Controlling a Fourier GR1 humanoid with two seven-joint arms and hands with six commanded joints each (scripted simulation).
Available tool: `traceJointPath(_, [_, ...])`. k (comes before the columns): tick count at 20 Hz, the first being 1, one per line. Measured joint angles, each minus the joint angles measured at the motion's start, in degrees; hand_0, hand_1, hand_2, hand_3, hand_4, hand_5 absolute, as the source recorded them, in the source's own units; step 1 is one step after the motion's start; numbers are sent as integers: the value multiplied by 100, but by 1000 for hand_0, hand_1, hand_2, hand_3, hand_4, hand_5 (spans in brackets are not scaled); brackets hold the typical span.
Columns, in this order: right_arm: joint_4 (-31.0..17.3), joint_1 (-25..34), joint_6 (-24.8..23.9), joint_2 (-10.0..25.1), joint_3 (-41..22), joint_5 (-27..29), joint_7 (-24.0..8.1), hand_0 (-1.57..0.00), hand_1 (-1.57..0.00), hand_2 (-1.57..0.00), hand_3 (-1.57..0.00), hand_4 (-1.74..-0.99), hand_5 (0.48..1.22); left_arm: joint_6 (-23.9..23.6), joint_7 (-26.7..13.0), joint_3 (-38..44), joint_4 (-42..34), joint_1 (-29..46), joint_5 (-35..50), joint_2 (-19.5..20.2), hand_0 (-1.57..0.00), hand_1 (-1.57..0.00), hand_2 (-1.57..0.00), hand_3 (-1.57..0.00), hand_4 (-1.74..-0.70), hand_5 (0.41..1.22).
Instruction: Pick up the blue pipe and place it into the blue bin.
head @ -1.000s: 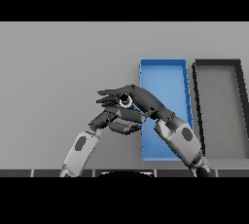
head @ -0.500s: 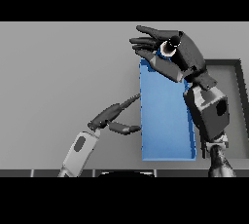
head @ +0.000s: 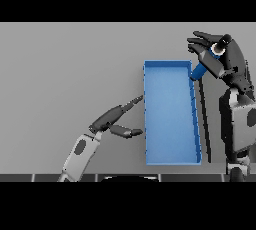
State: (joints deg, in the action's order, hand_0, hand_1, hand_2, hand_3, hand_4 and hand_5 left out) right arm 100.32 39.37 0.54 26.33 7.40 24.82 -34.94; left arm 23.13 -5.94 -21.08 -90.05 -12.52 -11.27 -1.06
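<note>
Blue pipe [head: 201, 70], gripped in the right hand [head: 222, 59], seemingly overhangs the blue bin [head: 170, 154]; left hand [head: 114, 119] open.

A plain grey table [head: 70, 69] fills most of the scene. Its surface is smooth and evenly lit, with soft shadows. No wall or window shows.

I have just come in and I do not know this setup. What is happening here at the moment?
The right hand is holding a blue pipe, fingers curled round it, above the far right corner of the blue bin. The pipe is not yet in the bin. A dark bin stands just right of the blue one, mostly hidden by the right arm. The left hand rests open left of the blue bin.
</note>
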Motion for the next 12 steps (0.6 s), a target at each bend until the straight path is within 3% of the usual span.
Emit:
traceJointPath(4, [363,-1141,-208,121,-131,66,0,-1571,-1571,-1571,-1571,-1741,1221,-18,-9,-33,-37,70,56,-82,1,1,1,1,-877,422])
traceJointPath(9, [737,-2339,-1262,596,-747,250,0,-1571,-1571,-1571,-1571,-1741,1221,38,-10,-45,-141,228,115,2,1,1,1,1,-882,427])
traceJointPath(12, [769,-2797,-2104,1157,-1364,447,0,-1571,-1571,-1571,-1521,-1741,1221,27,3,-112,-213,278,116,-44,1,1,1,1,-888,422])
